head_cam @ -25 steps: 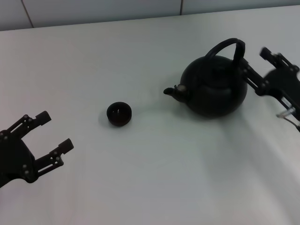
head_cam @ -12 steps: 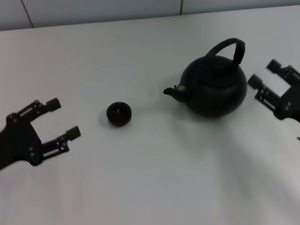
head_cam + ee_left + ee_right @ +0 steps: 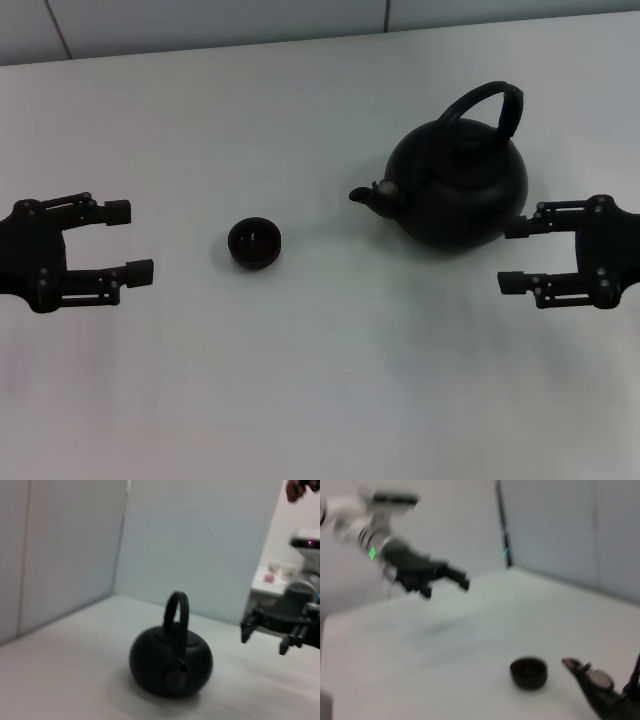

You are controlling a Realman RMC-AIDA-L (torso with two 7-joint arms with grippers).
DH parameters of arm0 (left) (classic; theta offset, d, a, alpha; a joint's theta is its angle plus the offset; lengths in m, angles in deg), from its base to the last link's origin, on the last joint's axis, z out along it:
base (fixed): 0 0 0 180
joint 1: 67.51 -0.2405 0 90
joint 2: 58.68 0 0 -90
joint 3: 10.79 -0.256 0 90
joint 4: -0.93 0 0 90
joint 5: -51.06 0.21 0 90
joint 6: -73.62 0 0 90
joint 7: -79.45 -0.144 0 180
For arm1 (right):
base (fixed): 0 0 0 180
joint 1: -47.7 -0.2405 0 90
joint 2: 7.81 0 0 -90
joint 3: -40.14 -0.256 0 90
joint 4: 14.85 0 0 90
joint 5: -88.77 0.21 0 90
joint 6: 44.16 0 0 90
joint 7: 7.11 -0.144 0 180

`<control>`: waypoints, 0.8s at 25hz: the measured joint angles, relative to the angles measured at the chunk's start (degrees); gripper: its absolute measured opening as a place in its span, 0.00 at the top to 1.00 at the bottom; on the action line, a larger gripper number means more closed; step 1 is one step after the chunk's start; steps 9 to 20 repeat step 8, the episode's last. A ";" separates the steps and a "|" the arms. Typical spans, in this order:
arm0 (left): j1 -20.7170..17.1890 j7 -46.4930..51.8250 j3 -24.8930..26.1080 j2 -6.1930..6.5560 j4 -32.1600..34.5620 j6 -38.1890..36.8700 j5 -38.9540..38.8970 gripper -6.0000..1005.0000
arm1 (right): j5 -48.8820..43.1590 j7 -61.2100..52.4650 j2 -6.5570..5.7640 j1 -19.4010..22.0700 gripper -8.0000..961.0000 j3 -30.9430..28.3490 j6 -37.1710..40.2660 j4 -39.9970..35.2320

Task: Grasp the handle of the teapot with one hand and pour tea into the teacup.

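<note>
A: On the white table (image 3: 330,400), where is the teapot (image 3: 460,190)?
B: Upright, spout toward the teacup (image 3: 254,243), apart. Right gripper (image 3: 520,257) gapes beside it, holding nothing; left gripper (image 3: 130,240) likewise, beyond the cup.
A: Technique?
B: Clamp the arched handle (image 3: 490,100) centrally; tilt slowly.

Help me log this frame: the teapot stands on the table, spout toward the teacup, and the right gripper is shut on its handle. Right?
Not quite. The head view shows the right gripper open and beside the teapot, clear of its handle. The spout does face the teacup.

Teapot handle (image 3: 487,105) unobstructed; table (image 3: 330,380) open
</note>
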 joint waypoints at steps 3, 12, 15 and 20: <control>1.57 2.13 0.00 0.10 1.00 -0.37 3.17 0.16 | -2.59 -0.69 0.11 -2.12 0.29 0.24 0.28 -2.23; 1.75 2.99 0.35 -0.18 1.88 -0.66 4.35 0.16 | -3.44 -0.78 0.13 -3.32 0.29 0.88 -0.30 -2.97; 1.75 2.99 0.35 -0.18 1.88 -0.66 4.35 0.16 | -3.44 -0.78 0.13 -3.32 0.29 0.88 -0.30 -2.97; 1.75 2.99 0.35 -0.18 1.88 -0.66 4.35 0.16 | -3.44 -0.78 0.13 -3.32 0.29 0.88 -0.30 -2.97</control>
